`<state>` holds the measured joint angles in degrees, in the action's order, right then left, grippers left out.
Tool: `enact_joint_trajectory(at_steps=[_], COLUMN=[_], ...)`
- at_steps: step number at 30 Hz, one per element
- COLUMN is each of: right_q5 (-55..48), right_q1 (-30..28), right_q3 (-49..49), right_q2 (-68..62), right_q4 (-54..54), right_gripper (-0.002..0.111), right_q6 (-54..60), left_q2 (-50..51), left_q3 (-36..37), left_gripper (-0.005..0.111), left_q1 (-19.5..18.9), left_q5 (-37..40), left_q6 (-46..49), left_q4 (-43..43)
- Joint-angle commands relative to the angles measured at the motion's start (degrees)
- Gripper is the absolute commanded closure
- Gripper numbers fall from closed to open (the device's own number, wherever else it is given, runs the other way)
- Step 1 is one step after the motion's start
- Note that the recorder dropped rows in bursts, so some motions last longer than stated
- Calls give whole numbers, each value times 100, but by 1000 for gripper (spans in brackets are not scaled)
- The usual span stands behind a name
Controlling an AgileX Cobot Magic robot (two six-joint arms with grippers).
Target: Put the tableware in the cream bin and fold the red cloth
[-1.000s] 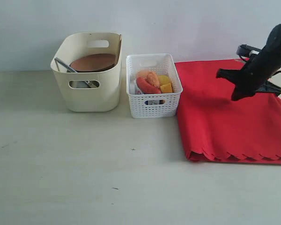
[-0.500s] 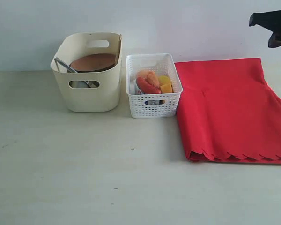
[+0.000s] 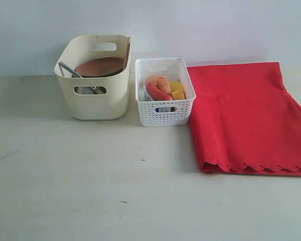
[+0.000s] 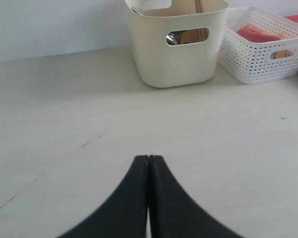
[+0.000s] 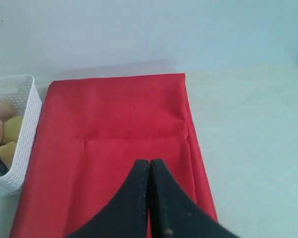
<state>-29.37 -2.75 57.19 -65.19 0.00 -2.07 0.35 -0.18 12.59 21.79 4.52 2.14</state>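
Note:
The cream bin [image 3: 95,98] stands at the back left and holds the round brown plate [image 3: 99,66] and a silver handle [image 3: 69,70]; other tableware inside is hidden. The red cloth [image 3: 248,118] lies folded flat on the right, scalloped edge toward the front. No arm shows in the exterior view. My left gripper [image 4: 149,157] is shut and empty above bare table, well short of the cream bin [image 4: 176,59]. My right gripper [image 5: 150,161] is shut and empty, hovering over the red cloth [image 5: 114,124].
A white lattice basket [image 3: 164,108] with foods sits between the bin and the cloth, touching the cloth's left edge. It also shows in both wrist views, white basket [image 4: 260,54] and white basket [image 5: 20,134]. A pale wall runs behind everything.
The right arm has risen from over the cloth's far right part and left the exterior view. The cloth, bin and basket have not moved.

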Motion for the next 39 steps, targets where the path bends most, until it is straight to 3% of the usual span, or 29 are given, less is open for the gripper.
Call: enact_joint_trajectory(at_steps=[1, 9, 13, 18, 29, 39], right_q5=[100, 42, 385, 96, -381, -498], right_q1=[8, 8, 8, 8, 8, 8], right_q3=[-416, -1365, -2193, -2656, -3124, -3159], right_q2=[867, 3031, 3988, 5062, 5554, 5579], right_q4=[0, 268, 823, 1809, 3148, 3378], right_gripper=[108, 108, 108, 108, 108, 108], right_q6=[300, 685, 765, 1696, 3202, 3089], left_q2=[-35, -35, -35, -35, -35, -35], left_q3=[18, 18, 18, 18, 18, 18], left_gripper=[107, 107, 107, 107, 107, 107], left_q1=[-17, -15, -15, -15, -15, -15], left_q5=[-93, -103, -103, -103, -103, -103], left_q6=[-27, -27, -27, -27, -27, -27], left_q4=[5, 5, 5, 5, 5, 5])
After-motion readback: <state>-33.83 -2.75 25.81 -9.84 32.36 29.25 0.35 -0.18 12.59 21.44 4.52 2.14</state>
